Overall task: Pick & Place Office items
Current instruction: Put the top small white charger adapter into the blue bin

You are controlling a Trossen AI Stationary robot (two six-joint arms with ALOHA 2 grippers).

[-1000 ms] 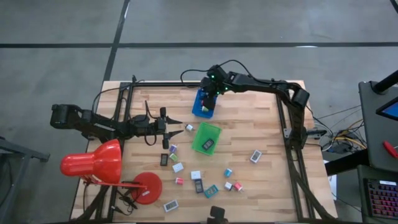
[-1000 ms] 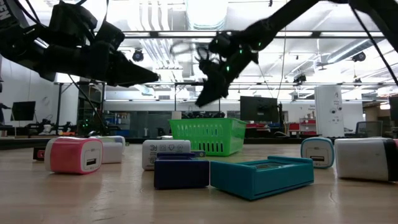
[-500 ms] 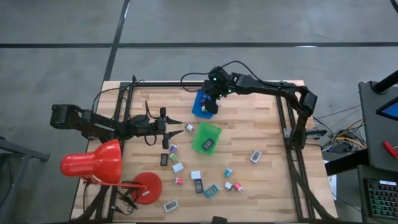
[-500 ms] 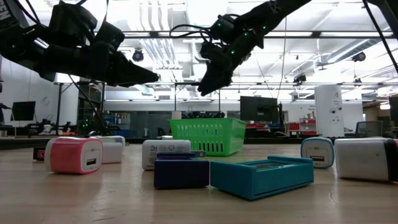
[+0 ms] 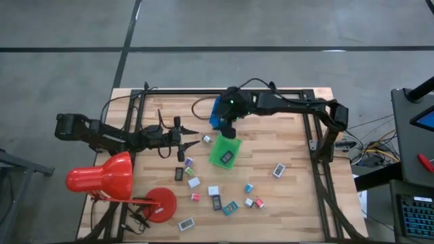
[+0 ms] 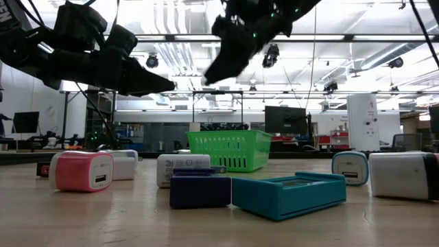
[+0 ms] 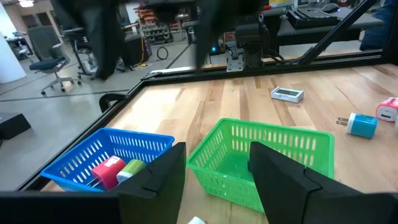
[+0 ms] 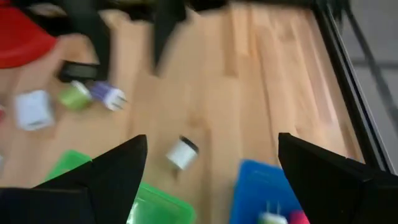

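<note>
Your right gripper [image 5: 228, 129] hangs released and empty between the blue plastic tray [image 5: 215, 113] and green plastic tray [image 5: 226, 150], apparently done dropping; left gripper [image 5: 192, 131] waits half-open, small office items [image 5: 215, 192] scattered across the wooden tabletop [image 5: 285, 135].

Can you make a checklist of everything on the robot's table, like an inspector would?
Surface: wooden table, black frame round it.
Job's things: small office items scattered on the near half; a pink one and a green one in the blue tray; one dark item in the green tray.
Clutter: red desk lamp at the left near corner.
Grippers: right gripper open and empty, above the gap between the two trays; left gripper open, empty, hovering left of the trays.
Cables: black cables along both arms and at the table's right edge.
Surroundings: grey floor; workshop room with chairs and desks behind.
</note>
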